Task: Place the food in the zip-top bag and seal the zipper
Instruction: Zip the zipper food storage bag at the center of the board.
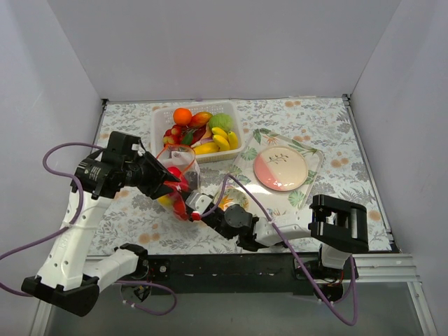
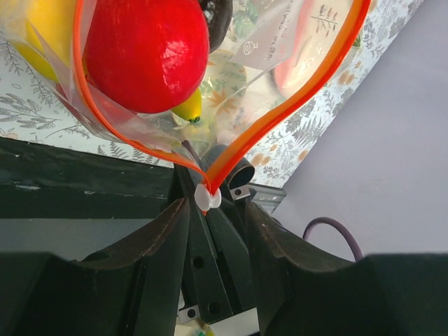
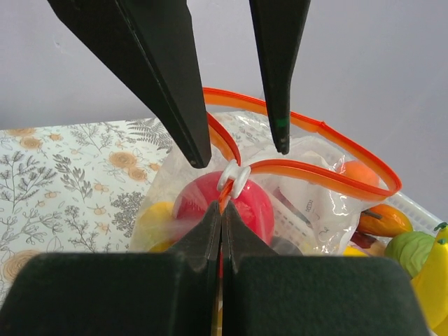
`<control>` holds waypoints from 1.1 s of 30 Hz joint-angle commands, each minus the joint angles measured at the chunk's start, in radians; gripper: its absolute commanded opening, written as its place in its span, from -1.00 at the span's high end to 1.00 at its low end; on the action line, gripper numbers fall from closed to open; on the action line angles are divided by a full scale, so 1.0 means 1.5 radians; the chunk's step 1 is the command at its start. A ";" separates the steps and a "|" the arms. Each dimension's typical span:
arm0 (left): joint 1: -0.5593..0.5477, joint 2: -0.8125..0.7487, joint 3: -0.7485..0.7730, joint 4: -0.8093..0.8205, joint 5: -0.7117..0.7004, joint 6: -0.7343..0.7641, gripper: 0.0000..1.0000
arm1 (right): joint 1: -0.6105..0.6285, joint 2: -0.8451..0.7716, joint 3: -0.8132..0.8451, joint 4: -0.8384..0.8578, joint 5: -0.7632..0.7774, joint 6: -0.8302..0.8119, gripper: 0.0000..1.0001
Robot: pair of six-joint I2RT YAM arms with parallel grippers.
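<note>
The clear zip-top bag point(image 1: 179, 168) hangs between my two grippers with its mouth open. It holds a red apple point(image 2: 147, 52) and a yellow piece point(image 2: 190, 106). The red-orange zipper point(image 3: 329, 178) forms an open loop, and its white slider point(image 3: 234, 180) sits at the near end. My right gripper point(image 3: 222, 207) is shut on the zipper strip's end just below the slider. My left gripper point(image 2: 215, 208) is open, with one finger on each side of the slider and not touching it. More food point(image 1: 203, 131) lies in the white basket.
The white slotted basket point(image 1: 159, 119) stands at the back, behind the bag. A pink-and-white plate point(image 1: 280, 168) lies on a clear leaf-patterned tray point(image 1: 311, 150) to the right. The grey walls close in the table on three sides.
</note>
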 commanded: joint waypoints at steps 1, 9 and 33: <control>0.002 -0.004 -0.009 -0.035 0.011 0.032 0.26 | 0.010 -0.003 0.017 0.032 0.033 -0.021 0.97; -0.005 0.006 -0.013 -0.035 0.002 0.043 0.26 | 0.014 0.007 0.020 0.033 0.040 -0.021 0.97; -0.042 0.026 -0.024 -0.034 -0.036 0.048 0.62 | 0.025 0.029 0.034 0.027 0.065 -0.035 0.97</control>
